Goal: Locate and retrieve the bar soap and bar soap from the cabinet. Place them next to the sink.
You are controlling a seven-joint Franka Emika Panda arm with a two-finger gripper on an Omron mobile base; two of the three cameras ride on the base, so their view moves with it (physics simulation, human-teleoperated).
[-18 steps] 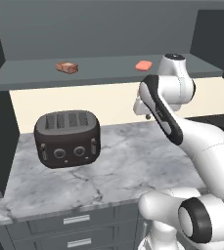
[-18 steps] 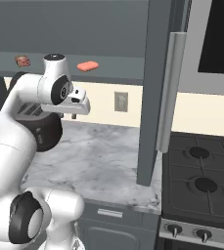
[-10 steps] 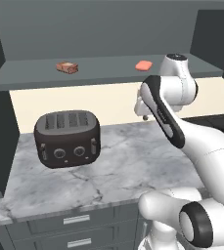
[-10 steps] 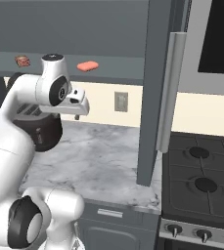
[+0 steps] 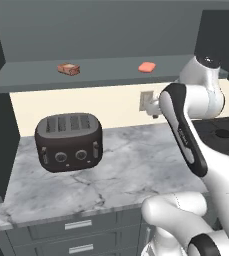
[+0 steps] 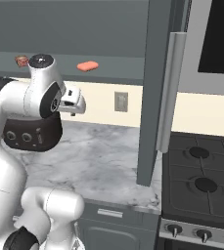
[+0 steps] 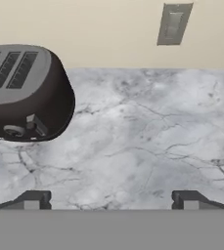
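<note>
Right base view adds a stove (image 6: pixel 201 183) beside the cabinet (image 6: pixel 155 58).

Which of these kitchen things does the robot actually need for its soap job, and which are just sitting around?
Needed:
coral-pink bar soap
reddish-brown bar soap
cabinet shelf they lie on
gripper, fingers apart, holding nothing

Just sitting around:
toaster
wall outlet
stove
marble counter
</note>
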